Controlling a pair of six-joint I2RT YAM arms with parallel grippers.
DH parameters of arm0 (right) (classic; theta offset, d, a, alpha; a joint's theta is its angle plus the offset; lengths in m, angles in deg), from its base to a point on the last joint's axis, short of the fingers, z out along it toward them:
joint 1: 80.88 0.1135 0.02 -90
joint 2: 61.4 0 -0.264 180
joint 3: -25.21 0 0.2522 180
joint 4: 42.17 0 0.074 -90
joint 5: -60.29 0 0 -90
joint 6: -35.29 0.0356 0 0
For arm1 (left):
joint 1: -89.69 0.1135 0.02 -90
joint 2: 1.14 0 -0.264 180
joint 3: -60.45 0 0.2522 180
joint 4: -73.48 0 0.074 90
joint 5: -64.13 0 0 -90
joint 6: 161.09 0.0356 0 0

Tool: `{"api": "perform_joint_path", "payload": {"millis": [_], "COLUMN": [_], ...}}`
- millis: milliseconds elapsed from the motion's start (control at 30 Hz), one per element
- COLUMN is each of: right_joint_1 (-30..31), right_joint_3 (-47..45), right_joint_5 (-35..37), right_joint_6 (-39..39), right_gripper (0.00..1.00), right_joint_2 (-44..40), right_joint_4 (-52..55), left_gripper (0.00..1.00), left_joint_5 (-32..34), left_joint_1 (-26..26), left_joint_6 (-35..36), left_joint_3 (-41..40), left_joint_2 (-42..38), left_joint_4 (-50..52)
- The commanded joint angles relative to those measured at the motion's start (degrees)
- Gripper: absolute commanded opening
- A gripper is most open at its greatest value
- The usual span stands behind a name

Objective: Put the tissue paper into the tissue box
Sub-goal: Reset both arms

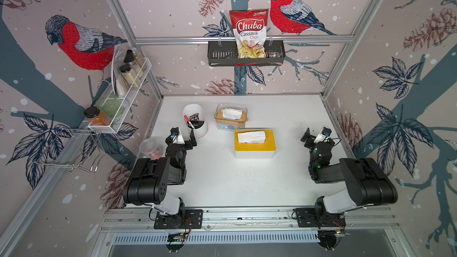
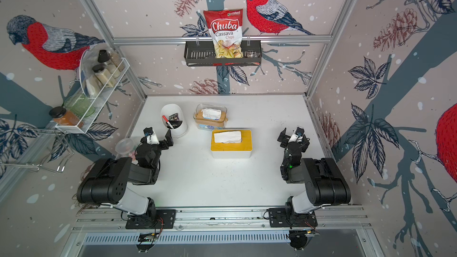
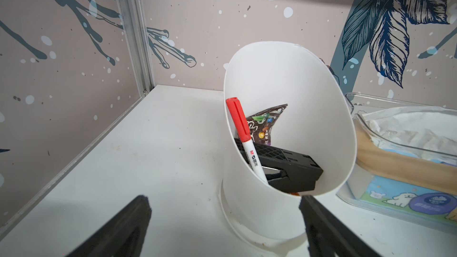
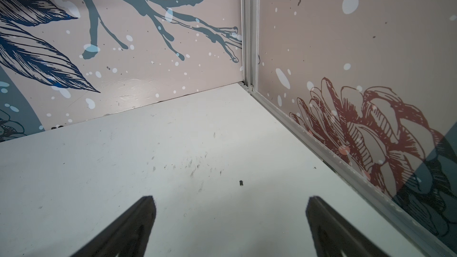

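- In both top views, the tissue paper (image 1: pixel 251 136) is seen lying on the yellow lid of the tissue box (image 1: pixel 256 147), mid-bench (image 1: pixel 222 181) and well apart from both arms. Whether an edge already sits in the slot cannot be told. A clear box with a wooden lid (image 1: pixel 231 119) and its own tissue stands just behind, so the wrong target could be chosen. By a deep pinch, the lid could be lifted or the box shoved.
- In the left wrist view, the left pincer (image 3: pixel 223 200) is shown spread and empty. The white bin (image 3: pixel 296 95) holding a red-capped marker (image 3: pixel 241 129) stands close before it and could be toppled by a careless swing.
- In the right wrist view, the right pincer (image 4: pixel 230 199) is shown spread and empty, faced at the bare corner. Box and tissue are not seen here, so a blind approach is risked.
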Motion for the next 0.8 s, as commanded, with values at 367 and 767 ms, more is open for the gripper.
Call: {"api": "perform_joint_path", "payload": {"millis": [367,767], "right_joint_1": [-0.1,-0.1], "right_joint_3": [0.2,0.2], "right_joint_5": [-0.3,-0.3], "right_joint_6": [0.5,0.5], "right_gripper": [1.00,1.00], "right_joint_2": [-0.1,-0.2], "right_joint_4": [-0.6,-0.6], "left_gripper": [0.97,0.97], "left_joint_5": [-0.9,-0.8], "left_joint_1": [-0.2,-1.1], "left_joint_6": [1.0,2.2], "left_joint_3": [0.6,1.4], "left_joint_2": [0.0,0.0], "left_joint_4": [0.0,1.5]}}
